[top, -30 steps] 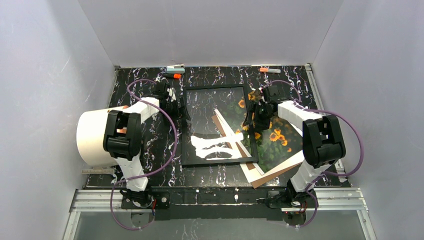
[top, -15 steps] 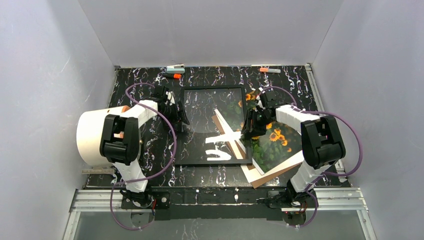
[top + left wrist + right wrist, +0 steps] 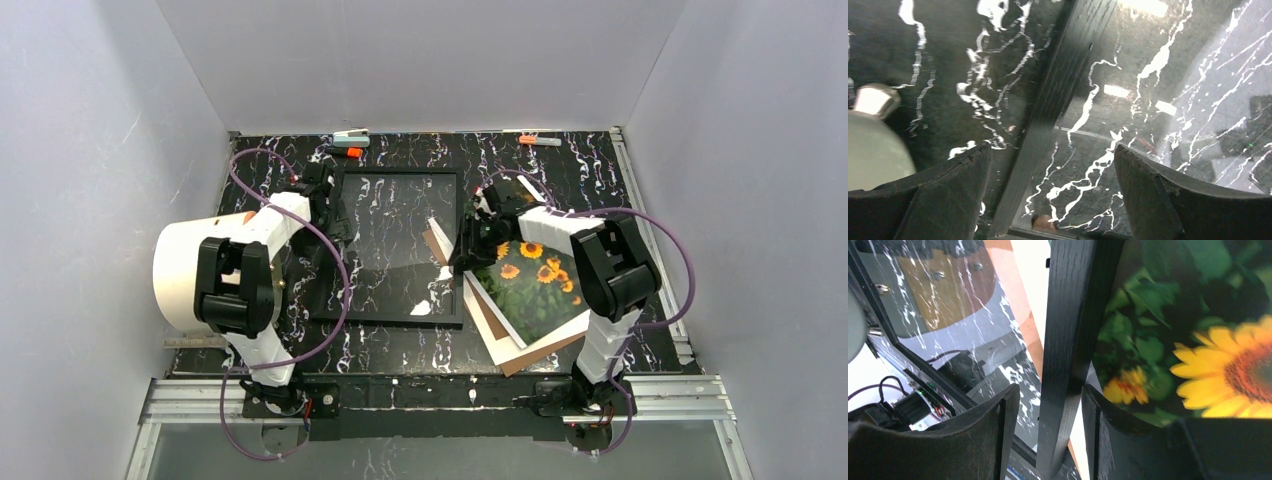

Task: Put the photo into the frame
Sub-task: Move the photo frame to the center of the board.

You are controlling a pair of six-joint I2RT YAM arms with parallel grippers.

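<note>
Black marbled table carried the frame lying flat. The photo lay face up just right of the frame on a brown board, its left edge meeting the frame's right rail; it was not yet inside. The left gripper sat over the frame's left rail and the right gripper over the right rail, seemingly so the two arms could steady and shift the frame from opposite sides. From the left wrist, the fingers stood wide apart astride the left rail, touching neither it nor the pane and holding nothing. From the right wrist, the jaws were drawn in close about the right rail, with sunflowers just beyond it. One finger lay against the rail on the photo side. The other looked a sliver clear on the pane side, so whether the rail was truly pinched could not be told.
</note>
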